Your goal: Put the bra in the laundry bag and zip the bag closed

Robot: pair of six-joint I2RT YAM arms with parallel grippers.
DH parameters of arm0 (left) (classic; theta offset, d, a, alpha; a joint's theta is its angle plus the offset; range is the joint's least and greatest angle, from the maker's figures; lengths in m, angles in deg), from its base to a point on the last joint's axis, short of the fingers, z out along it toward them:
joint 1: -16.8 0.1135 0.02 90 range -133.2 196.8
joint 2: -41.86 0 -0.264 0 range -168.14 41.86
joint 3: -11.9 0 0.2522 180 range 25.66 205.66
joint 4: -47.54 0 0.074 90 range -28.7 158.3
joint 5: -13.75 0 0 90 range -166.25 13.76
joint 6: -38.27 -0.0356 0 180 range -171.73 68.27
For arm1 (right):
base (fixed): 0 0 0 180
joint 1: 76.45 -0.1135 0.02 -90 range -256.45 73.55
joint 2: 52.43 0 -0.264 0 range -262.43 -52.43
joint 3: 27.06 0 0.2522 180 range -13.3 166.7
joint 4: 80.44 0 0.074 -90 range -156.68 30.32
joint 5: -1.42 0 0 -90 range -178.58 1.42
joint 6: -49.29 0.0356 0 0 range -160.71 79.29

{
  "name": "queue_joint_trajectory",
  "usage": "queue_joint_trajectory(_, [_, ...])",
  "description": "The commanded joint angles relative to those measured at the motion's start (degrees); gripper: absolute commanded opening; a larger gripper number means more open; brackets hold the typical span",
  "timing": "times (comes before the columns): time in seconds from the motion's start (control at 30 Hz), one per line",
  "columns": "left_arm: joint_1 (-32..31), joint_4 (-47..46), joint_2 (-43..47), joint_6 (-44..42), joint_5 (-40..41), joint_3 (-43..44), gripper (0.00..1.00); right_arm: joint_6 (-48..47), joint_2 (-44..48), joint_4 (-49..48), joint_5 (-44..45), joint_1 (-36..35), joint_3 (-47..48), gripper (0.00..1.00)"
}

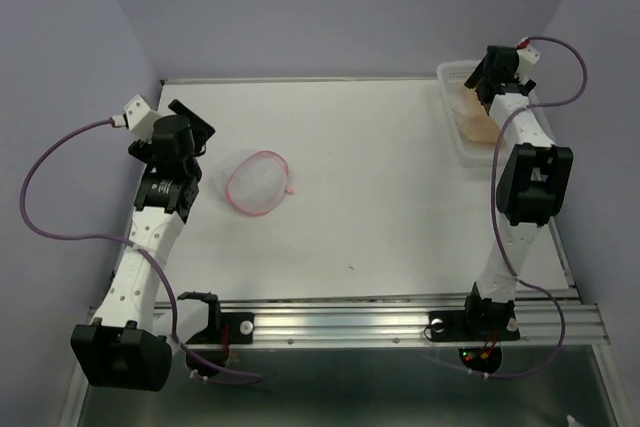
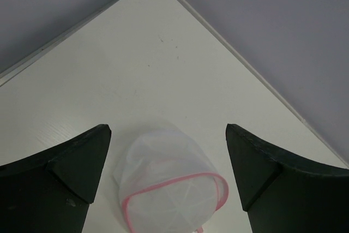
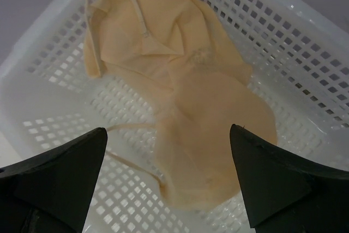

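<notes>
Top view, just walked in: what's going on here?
Neither arm holds anything yet. The right gripper hangs open over the bra, lying in the white slotted basket at the far right corner of the table. The left gripper, also open, points at the laundry bag on the table; its pink zipper rim looks open. The bra is not in the bag yet.

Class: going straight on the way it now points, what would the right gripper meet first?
Probably the bra lying in the white basket, framed by the open right gripper; depth unclear.
</notes>
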Motion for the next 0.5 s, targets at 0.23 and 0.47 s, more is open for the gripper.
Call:
queue_joint_trajectory(0.23, [0.5,0.3,-1.8,2.1,2.4,2.0,0.99,1.2,-18.1,14.6,-6.1,3.2,18.1,1.00])
queue_joint_trajectory(0.47, [0.6,1.3,-4.2,2.6,2.0,3.3,0.99,-1.2,-22.7,16.2,-1.3,3.2,18.3,0.92])
